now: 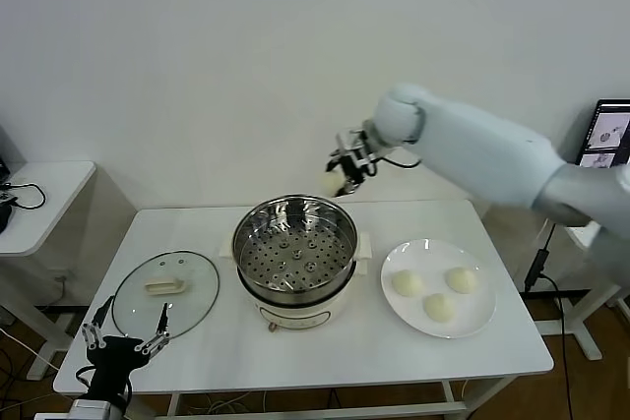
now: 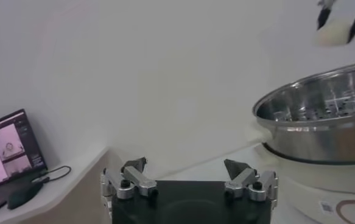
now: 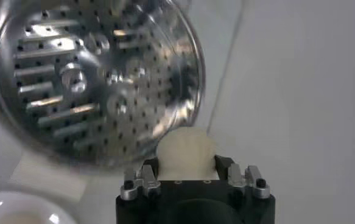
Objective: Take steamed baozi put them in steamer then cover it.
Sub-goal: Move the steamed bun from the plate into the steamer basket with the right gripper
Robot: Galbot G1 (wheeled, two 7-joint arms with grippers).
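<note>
My right gripper (image 1: 345, 174) is shut on one cream-white steamed baozi (image 1: 330, 184) and hangs in the air just beyond the far rim of the steamer (image 1: 295, 255). In the right wrist view the baozi (image 3: 186, 152) fills the gap between the jaws of the right gripper (image 3: 186, 163), with the steamer's bare perforated tray (image 3: 92, 79) below. Three more baozi (image 1: 439, 308) lie on the white plate (image 1: 433, 253), to the right of the steamer. The glass cover (image 1: 165, 290) lies flat on the table to the left of the steamer. My left gripper (image 1: 131, 314) waits open at the cover's near edge, holding nothing (image 2: 185, 165).
The steamer stands mid-table on its cream base. A low side table (image 1: 39, 194) with cables is at far left, with a lit screen (image 2: 10, 152) on it. A monitor (image 1: 610, 135) stands at far right. The white wall runs close behind the table.
</note>
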